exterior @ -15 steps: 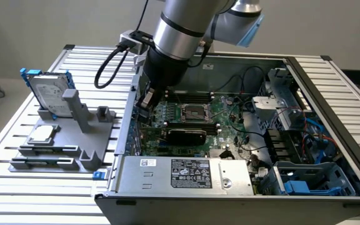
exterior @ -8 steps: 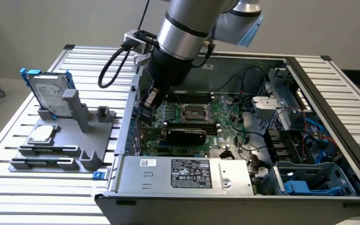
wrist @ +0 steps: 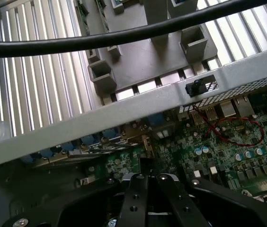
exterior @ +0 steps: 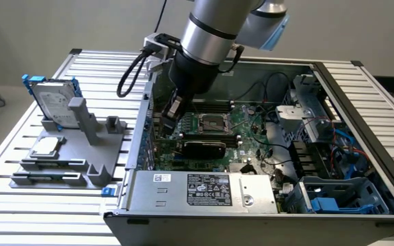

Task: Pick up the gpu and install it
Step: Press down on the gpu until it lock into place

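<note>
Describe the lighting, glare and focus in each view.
Exterior view: even, soft light, a bright sheen on the arm's metal sleeve, and the inside of the computer case is darker. Wrist view: the black cable crossing close to the lens looks soft, and the motherboard sits in dim shade.

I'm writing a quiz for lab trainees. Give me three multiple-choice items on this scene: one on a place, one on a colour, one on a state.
1. Where is the hard drive?
A on the power supply
B upright on the grey fixture
C on the floor

2. What colour is the motherboard?
A green
B red
C white

3. How is the gripper?
A wide open
B shut
C clamped on the hard drive

Answers:
1. B, it stands in the fixture at the exterior view's left.
2. A, the board is green in both views.
3. B, its fingers meet in the wrist view.
</note>
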### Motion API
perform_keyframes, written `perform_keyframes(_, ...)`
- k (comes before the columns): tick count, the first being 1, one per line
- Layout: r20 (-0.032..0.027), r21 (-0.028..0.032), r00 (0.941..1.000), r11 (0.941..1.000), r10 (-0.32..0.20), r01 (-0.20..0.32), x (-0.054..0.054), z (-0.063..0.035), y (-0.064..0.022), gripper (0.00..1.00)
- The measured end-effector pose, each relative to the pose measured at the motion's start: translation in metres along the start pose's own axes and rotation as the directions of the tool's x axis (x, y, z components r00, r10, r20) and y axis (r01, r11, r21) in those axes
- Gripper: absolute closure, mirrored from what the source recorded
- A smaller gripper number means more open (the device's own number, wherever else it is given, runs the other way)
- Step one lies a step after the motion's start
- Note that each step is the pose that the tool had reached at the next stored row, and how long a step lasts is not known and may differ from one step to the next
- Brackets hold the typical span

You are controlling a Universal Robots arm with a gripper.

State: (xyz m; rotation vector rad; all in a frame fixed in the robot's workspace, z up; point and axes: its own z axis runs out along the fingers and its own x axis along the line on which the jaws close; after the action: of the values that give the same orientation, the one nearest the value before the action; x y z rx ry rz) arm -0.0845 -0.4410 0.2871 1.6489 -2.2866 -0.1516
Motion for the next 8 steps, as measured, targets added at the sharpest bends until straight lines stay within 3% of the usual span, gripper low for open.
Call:
perform_keyframes(6, 0.0386, 0.1021, 0.9993, 0.9948, 0.002, -0.006, -0.0007, -0.0008, -0.0024, 0.89)
perform_keyframes(7, 0.0454, 0.1179, 0.9990, 0.9930, 0.000, -0.005, -0.0007, -0.0009, -0.0024, 0.89)
perform_keyframes(8, 0.0513, 0.1301, 0.9987, 0.9915, -0.005, -0.002, -0.0008, -0.0009, -0.0025, 0.89)
